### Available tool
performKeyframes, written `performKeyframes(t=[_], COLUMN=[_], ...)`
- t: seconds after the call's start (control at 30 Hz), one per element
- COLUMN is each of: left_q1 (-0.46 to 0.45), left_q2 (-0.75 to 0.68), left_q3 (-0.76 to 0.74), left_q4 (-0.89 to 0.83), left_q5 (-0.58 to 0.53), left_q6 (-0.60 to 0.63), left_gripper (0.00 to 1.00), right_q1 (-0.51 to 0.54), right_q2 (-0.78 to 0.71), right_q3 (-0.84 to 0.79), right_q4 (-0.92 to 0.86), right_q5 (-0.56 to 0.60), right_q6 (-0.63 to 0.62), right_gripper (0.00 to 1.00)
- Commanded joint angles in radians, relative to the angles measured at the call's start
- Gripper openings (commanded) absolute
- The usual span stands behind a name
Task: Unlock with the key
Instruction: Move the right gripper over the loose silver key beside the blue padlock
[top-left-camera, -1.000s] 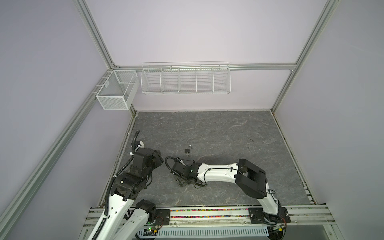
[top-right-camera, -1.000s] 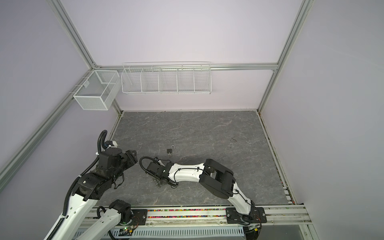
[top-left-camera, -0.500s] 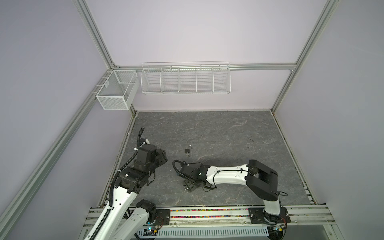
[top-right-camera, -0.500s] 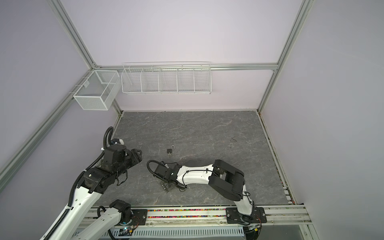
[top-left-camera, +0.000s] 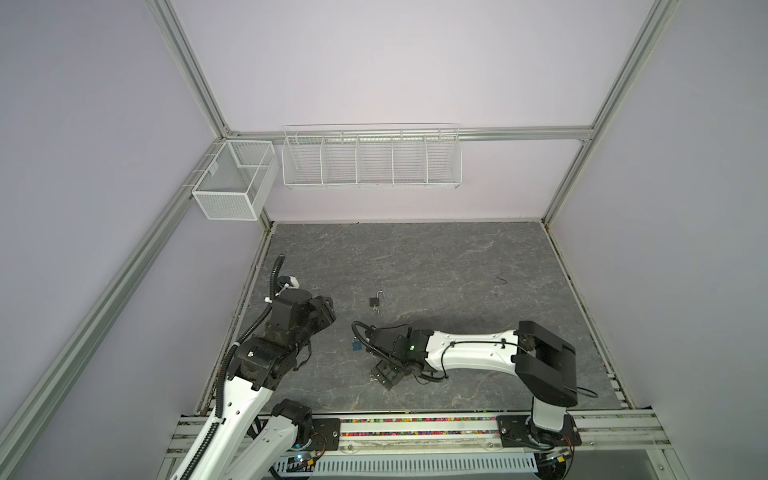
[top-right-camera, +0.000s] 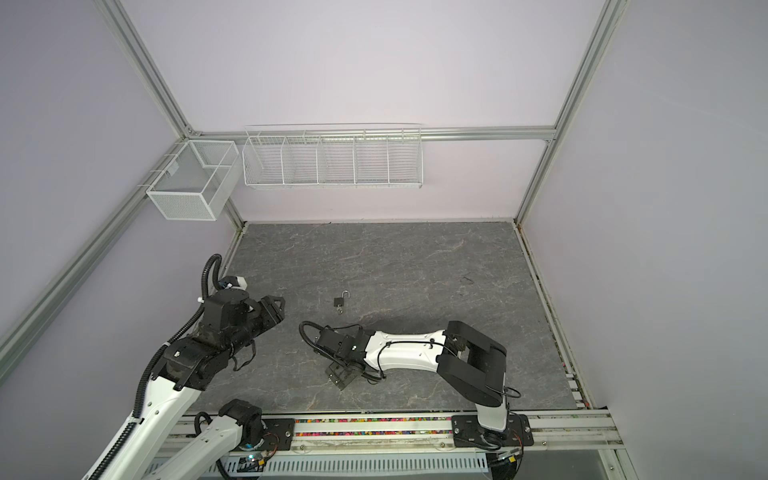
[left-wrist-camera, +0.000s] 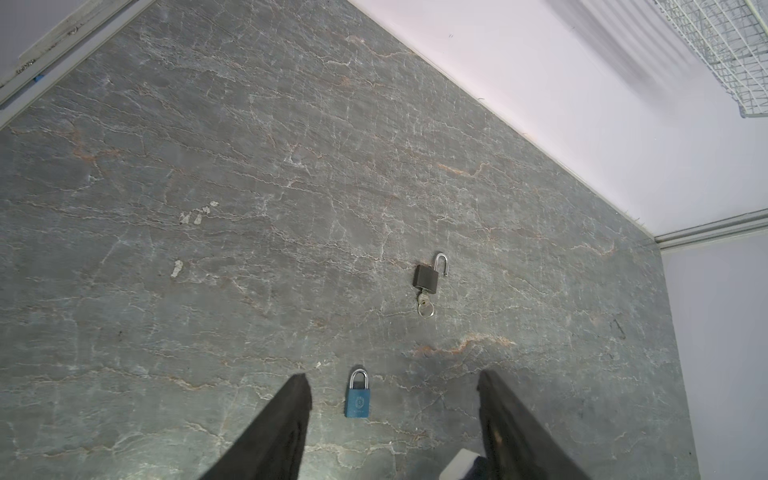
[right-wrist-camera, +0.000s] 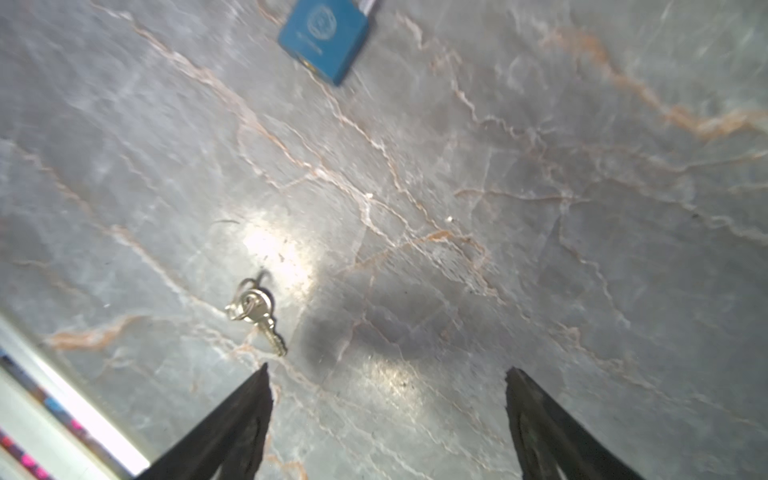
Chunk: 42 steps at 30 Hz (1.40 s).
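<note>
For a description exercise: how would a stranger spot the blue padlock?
On the grey marbled tabletop, look front-left of centre. The small blue rectangular padlock lies flat there, shackle closed and keyless; the dark grey padlock behind it is open with a key inserted.

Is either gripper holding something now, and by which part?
Nothing is held. The left gripper and right gripper have open jaws; the key and blue padlock lie on the table.
</note>
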Motion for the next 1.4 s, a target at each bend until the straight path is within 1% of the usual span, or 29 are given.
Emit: performKeyframes(t=[0.0, 0.07, 0.2, 0.47, 0.73, 0.83, 0.9, 1.03, 1.13, 1.27, 1.37], left_q1=[0.005, 0.004, 0.004, 0.005, 0.004, 0.004, 0.004, 0.005, 0.004, 0.005, 0.001], left_q2=[-0.014, -0.029, -0.064, -0.105, -0.096, -0.092, -0.087, -0.086, -0.052, 0.0, 0.013], left_q3=[0.024, 0.022, 0.027, 0.011, -0.004, -0.013, -0.021, -0.069, -0.082, -0.085, -0.102], left_q4=[-0.024, -0.039, -0.089, -0.116, -0.091, -0.08, -0.054, 0.048, 0.108, 0.15, 0.201], left_q5=[-0.023, -0.044, -0.101, -0.136, -0.119, -0.112, -0.085, 0.008, 0.07, 0.112, 0.142], left_q6=[0.005, 0.008, 0.004, -0.002, -0.003, -0.001, 0.009, 0.028, 0.047, 0.065, 0.066], left_gripper=[0.64, 0.65, 0.65, 0.65, 0.65, 0.65, 0.65, 0.64, 0.64, 0.63, 0.63], right_q1=[0.012, 0.03, 0.042, 0.041, 0.03, -0.006, -0.038, -0.083, -0.125, -0.161, -0.168], right_q2=[-0.028, -0.033, 0.026, 0.125, 0.152, 0.139, 0.127, 0.107, 0.077, 0.019, -0.022], right_q3=[-0.003, -0.002, 0.049, 0.116, 0.113, 0.081, 0.06, 0.02, -0.022, -0.103, -0.153], right_q4=[0.021, 0.034, 0.008, 0.027, 0.037, 0.05, 0.055, 0.05, 0.052, 0.052, 0.04], right_q5=[-0.017, -0.033, -0.033, -0.034, 0.011, -0.005, -0.011, 0.027, 0.033, 0.05, 0.042], right_q6=[-0.081, -0.112, -0.136, -0.146, -0.132, -0.097, -0.079, -0.073, -0.061, -0.04, -0.024], right_gripper=[0.9, 0.9, 0.9, 0.9, 0.89, 0.89, 0.89, 0.89, 0.89, 0.89, 0.89])
